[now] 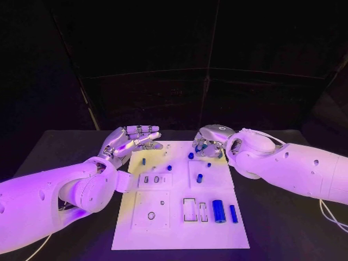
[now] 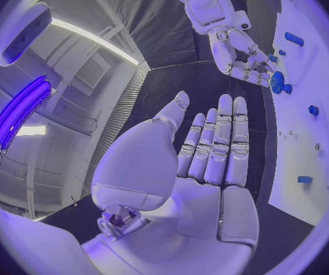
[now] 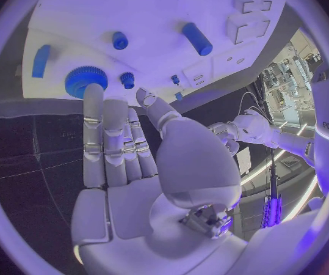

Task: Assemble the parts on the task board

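Here, you are looking down on a black surface with the white task board lying lengthwise away from the robot, its long axis running from near edge to far edge.

Your left hand hovers at the board's far left corner, fingers straight and lying side by side, holding nothing; it seems parked there, out of the way.

Your right hand sits over the far edge of the board, just right of centre. In the right wrist view its fingers are extended together, and one fingertip touches the rim of a blue gear lying flat on the board at that far edge. It pinches nothing; the touch looks like a nudge or a check on the gear's seating.

Nearer you, a blue cylinder lies on its side in the near right area, its long axis parallel to the board's length, with a thinner blue bar just beside it, aligned the same way. Both look unassembled.

Several small blue pegs dot the board's middle.
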Available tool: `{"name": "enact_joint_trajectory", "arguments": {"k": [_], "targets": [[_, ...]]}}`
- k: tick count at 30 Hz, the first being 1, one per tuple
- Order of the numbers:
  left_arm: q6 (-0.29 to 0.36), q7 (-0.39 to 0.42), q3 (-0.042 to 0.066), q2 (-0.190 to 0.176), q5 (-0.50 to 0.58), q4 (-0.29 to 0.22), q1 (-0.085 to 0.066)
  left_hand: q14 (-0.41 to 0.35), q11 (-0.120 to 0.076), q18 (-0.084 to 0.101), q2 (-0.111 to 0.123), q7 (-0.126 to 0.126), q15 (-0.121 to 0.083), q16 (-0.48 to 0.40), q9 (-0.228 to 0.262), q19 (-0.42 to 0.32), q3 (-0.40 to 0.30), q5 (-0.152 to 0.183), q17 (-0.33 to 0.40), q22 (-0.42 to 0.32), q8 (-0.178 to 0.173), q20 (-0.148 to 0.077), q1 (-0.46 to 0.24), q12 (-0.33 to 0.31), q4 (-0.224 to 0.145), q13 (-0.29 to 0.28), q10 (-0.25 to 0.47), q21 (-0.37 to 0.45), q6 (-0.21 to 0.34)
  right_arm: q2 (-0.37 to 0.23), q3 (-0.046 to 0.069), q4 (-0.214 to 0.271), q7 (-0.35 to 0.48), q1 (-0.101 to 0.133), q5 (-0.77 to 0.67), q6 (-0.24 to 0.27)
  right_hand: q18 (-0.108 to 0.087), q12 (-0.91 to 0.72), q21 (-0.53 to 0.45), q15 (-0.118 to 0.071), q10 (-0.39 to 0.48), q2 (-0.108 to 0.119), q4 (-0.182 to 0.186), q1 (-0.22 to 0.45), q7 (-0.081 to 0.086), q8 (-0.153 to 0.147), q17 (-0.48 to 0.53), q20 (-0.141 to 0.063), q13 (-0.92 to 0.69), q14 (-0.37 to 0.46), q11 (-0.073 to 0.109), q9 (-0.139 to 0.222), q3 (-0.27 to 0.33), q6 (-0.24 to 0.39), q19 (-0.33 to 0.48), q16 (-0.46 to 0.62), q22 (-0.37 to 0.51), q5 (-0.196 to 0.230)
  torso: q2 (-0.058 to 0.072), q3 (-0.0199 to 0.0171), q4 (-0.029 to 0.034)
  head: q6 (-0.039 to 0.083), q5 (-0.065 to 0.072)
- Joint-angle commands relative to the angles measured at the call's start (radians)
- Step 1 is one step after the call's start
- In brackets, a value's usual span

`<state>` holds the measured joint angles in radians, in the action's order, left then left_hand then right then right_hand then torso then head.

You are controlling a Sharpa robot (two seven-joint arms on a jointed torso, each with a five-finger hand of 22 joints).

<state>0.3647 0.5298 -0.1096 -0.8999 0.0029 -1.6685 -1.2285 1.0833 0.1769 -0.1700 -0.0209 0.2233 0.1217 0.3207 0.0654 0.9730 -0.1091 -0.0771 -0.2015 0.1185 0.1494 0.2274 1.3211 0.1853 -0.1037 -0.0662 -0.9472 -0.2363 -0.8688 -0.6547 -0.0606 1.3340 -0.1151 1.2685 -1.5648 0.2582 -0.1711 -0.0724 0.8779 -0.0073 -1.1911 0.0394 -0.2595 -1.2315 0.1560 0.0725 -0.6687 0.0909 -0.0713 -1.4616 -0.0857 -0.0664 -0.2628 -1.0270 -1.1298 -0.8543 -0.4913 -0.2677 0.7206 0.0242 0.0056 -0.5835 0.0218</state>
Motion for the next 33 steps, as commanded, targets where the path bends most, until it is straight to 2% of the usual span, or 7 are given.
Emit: {"name": "enact_joint_trajectory", "arguments": {"k": [1, 4, 7, 17, 21, 24, 33], "targets": [[-0.019, -0.004, 0.001, 0.0, -0.012, -0.003, -0.002, 0.002, 0.002, -0.012, -0.001, 0.012, -0.004, 0.006, -0.001, 0.01, 0.002, 0.006, -0.003, -0.001, -0.006, 0.0, 0.006, -0.006, -0.007, 0.002, 0.003, 0.001, 0.001, 0.01, 0.001, -0.009, -0.037, 0.004, -0.048, -0.032, -0.012, -0.007, 0.018, 0.001, 0.009, 0.001, 0.007, 0.007, 0.0, -0.007, -0.055, 0.005, -0.001, -0.026, 0.0, -0.001, -0.004, 0.01, 0.004, -0.053, -0.011, 0.007, 0.005, 0.0012, 0.0004, -0.004, 0.001], [-0.019, -0.005, 0.001, 0.0, -0.012, -0.004, -0.004, 0.001, 0.003, -0.011, -0.001, 0.013, -0.003, 0.006, -0.002, 0.01, 0.003, 0.006, -0.003, -0.001, -0.007, 0.0, 0.006, -0.007, -0.007, 0.002, 0.005, 0.002, 0.004, 0.019, 0.001, -0.018, -0.042, 0.005, -0.05, -0.041, -0.012, -0.01, 0.031, 0.002, 0.01, 0.001, 0.01, 0.007, -0.002, -0.007, -0.084, 0.005, -0.001, -0.026, 0.001, 0.0, -0.007, 0.017, 0.007, -0.082, -0.019, 0.009, 0.006, 0.0018, 0.0018, -0.009, 0.001], [-0.021, -0.005, 0.001, 0.0, -0.012, -0.007, -0.005, 0.001, 0.003, -0.011, -0.001, 0.013, -0.003, 0.006, -0.002, 0.01, 0.003, 0.006, -0.003, -0.002, -0.007, 0.0, 0.006, -0.008, -0.007, 0.002, 0.006, 0.002, 0.004, 0.03, 0.001, -0.028, -0.044, 0.007, -0.051, -0.048, -0.012, -0.012, 0.04, 0.002, 0.012, 0.001, 0.013, 0.008, -0.001, -0.007, -0.097, 0.006, -0.001, -0.024, 0.0, -0.001, -0.008, 0.02, 0.01, -0.096, -0.025, 0.01, 0.009, 0.0019, 0.0021, -0.007, 0.0], [-0.023, -0.006, 0.001, 0.002, -0.012, -0.009, -0.01, 0.0, 0.004, -0.011, -0.003, 0.014, -0.002, 0.006, -0.002, 0.011, 0.004, 0.006, -0.004, -0.002, -0.008, 0.0, 0.005, -0.008, -0.007, 0.002, 0.008, 0.003, 0.006, 0.068, 0.002, -0.058, -0.043, 0.009, -0.052, -0.082, -0.01, -0.014, 0.064, 0.002, 0.015, -0.002, 0.017, 0.005, -0.003, -0.006, -0.127, 0.006, -0.001, -0.023, 0.001, -0.001, -0.013, 0.022, 0.008, -0.127, -0.049, 0.01, 0.014, 0.0032, 0.0034, -0.01, -0.002], [-0.022, -0.007, 0.001, 0.002, -0.012, -0.01, -0.012, 0.0, 0.004, -0.011, -0.004, 0.015, -0.002, 0.006, -0.002, 0.011, 0.004, 0.006, -0.004, -0.002, -0.009, 0.0, 0.004, -0.009, -0.006, 0.002, 0.009, 0.003, 0.007, 0.079, 0.002, -0.07, -0.044, 0.009, -0.052, -0.095, -0.009, -0.014, 0.066, 0.002, 0.016, -0.003, 0.017, 0.005, -0.003, -0.006, -0.129, 0.006, -0.001, -0.023, 0.001, -0.001, -0.015, 0.022, 0.008, -0.13, -0.051, 0.01, 0.015, 0.0027, 0.0035, -0.011, -0.008], [-0.021, -0.007, 0.001, 0.0, -0.012, -0.013, -0.013, 0.0, 0.004, -0.011, -0.004, 0.015, -0.002, 0.007, -0.002, 0.011, 0.004, 0.006, -0.004, -0.002, -0.009, 0.0, 0.004, -0.009, -0.006, 0.002, 0.009, 0.003, 0.007, 0.084, 0.002, -0.074, -0.046, 0.009, -0.052, -0.103, -0.009, -0.017, 0.072, 0.002, 0.014, -0.006, 0.02, 0.005, -0.003, -0.005, -0.136, 0.006, -0.002, -0.022, 0.002, -0.002, -0.017, 0.02, 0.009, -0.137, -0.057, 0.011, 0.018, 0.003, 0.0037, -0.008, -0.006], [-0.019, -0.012, 0.001, -0.002, -0.012, -0.016, -0.017, 0.0, 0.005, -0.011, -0.006, 0.016, -0.002, 0.007, -0.001, 0.011, 0.004, 0.006, -0.005, -0.003, -0.009, 0.0, 0.004, -0.009, -0.006, 0.002, 0.01, 0.004, 0.007, 0.096, 0.002, -0.09, -0.053, 0.009, -0.052, -0.13, -0.008, -0.021, 0.085, 0.002, 0.011, -0.01, 0.027, 0.007, -0.003, -0.002, -0.149, 0.007, -0.003, -0.02, 0.002, -0.003, -0.021, 0.015, 0.01, -0.151, -0.069, 0.013, 0.019, 0.0035, 0.0043, -0.015, -0.003]]}}
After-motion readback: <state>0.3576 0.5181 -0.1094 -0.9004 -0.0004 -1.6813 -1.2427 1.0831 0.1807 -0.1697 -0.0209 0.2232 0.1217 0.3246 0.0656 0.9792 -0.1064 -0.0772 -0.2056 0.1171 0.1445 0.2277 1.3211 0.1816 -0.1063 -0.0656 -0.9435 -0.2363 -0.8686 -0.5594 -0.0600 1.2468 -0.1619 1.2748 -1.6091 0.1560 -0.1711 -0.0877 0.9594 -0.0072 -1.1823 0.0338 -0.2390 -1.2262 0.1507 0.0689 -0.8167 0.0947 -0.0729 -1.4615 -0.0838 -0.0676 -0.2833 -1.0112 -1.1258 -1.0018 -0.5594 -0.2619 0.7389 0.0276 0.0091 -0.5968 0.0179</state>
